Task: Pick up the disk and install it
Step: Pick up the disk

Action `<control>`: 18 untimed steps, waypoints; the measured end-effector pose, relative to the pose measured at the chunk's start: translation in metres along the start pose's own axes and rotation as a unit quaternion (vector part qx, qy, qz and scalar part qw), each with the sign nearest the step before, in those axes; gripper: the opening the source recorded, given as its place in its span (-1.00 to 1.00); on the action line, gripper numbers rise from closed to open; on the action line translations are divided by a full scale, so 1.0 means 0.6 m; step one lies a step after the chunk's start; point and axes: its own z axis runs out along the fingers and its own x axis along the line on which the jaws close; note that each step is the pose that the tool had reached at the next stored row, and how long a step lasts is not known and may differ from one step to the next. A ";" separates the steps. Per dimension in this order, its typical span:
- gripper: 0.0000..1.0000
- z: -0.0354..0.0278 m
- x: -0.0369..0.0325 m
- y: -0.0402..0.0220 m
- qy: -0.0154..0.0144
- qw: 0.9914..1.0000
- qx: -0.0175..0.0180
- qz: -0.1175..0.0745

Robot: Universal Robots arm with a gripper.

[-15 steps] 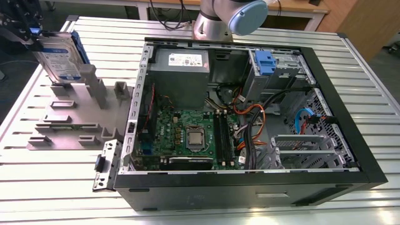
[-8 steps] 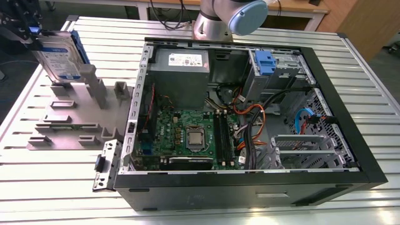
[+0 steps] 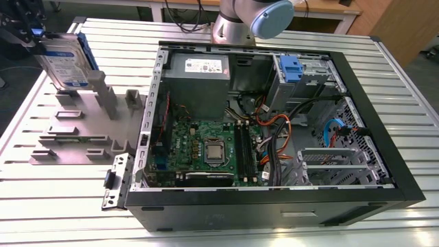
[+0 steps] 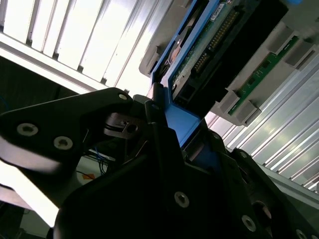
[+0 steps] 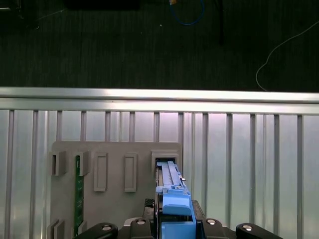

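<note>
- At the exterior view's upper left, the disk [image 3: 63,59] stands on edge over the grey holder plate [image 3: 72,131] on the slatted table [image 3: 55,206]. It is well apart from the open computer case [image 3: 274,208].
- The gripper [image 4: 182,124] is clamped on the disk's blue plastic rail. In both wrist views its black fingers [image 4: 157,115] sit against that rail on either side.
- I cannot tell whether the disk's lower edge rests in the holder's slot [image 5: 164,163] or hangs just above it.
- Handling, as a judgement: the metal body looks stiff and fairly heavy for its size, so it should not flex. The bare circuit board [image 4: 197,57] and its connector pins look fragile and are best left untouched.
- The blue rails seem the sensible place to hold. Smooth plastic could slip or give a little under the weight, so a firm, centred grip seems wise.
- The blue-latched bay [image 3: 291,69] inside the case lies far from the disk.
</note>
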 end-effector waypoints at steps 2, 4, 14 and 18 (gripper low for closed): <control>-0.26 -0.004 0.000 0.000 0.000 1.000 0.000 0.000; -0.26 -0.006 0.000 0.000 0.000 1.000 0.000 0.000; -0.26 -0.009 0.000 0.000 0.000 1.000 0.000 0.000; -0.26 -0.011 0.000 0.000 0.000 1.000 0.000 0.000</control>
